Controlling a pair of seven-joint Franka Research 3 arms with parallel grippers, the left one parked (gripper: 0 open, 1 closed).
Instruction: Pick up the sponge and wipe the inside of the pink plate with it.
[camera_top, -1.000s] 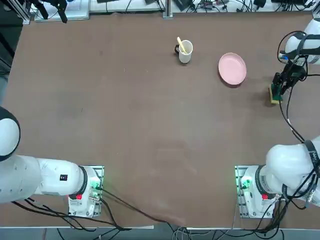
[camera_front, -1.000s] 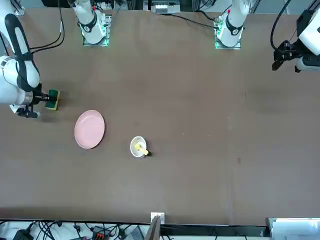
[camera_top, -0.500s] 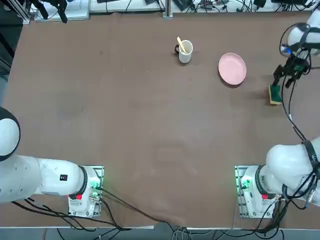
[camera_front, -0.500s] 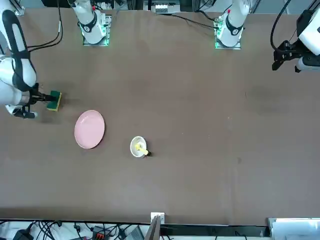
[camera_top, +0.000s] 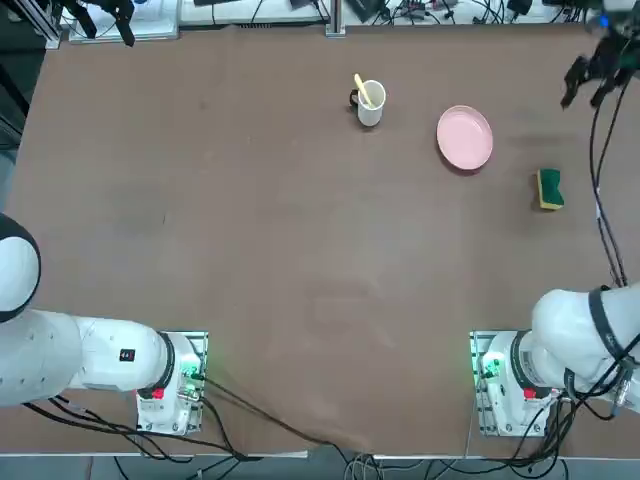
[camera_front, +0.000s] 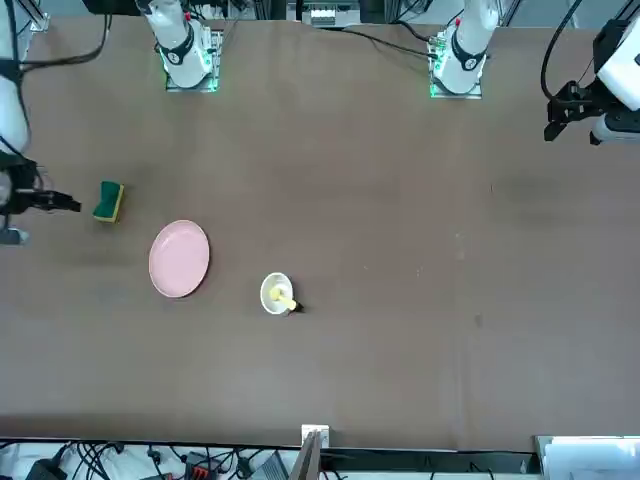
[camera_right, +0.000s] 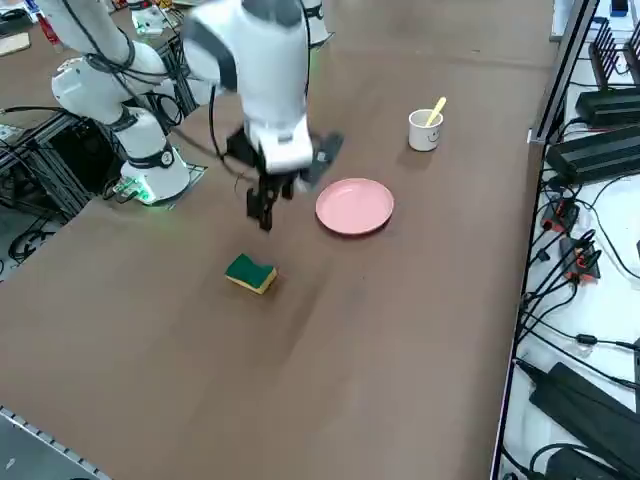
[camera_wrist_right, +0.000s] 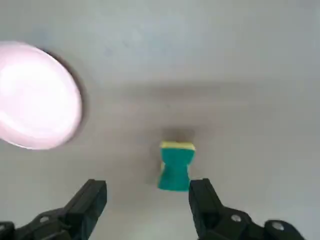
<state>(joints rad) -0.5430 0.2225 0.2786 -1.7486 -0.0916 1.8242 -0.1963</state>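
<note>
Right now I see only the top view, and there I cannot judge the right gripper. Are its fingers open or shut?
Observer: Open. In the wrist view the right gripper has its fingers spread, with nothing between them.
Operator: Is it high over the table?
Observer: Yes. The side view shows it hanging clear above the table, and the sponge lies flat below it.
Operator: Is the sponge centred under the gripper?
Observer: No. In the wrist view it appears close to one finger, not in the middle of the gap.

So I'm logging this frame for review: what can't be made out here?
- Right gripper: fingers open in the wrist view, but blurred there and cropped at the front view's edge.
- Sponge underside: hidden against the table.
- White mug contents: only a yellow stick shows; too small.
</note>
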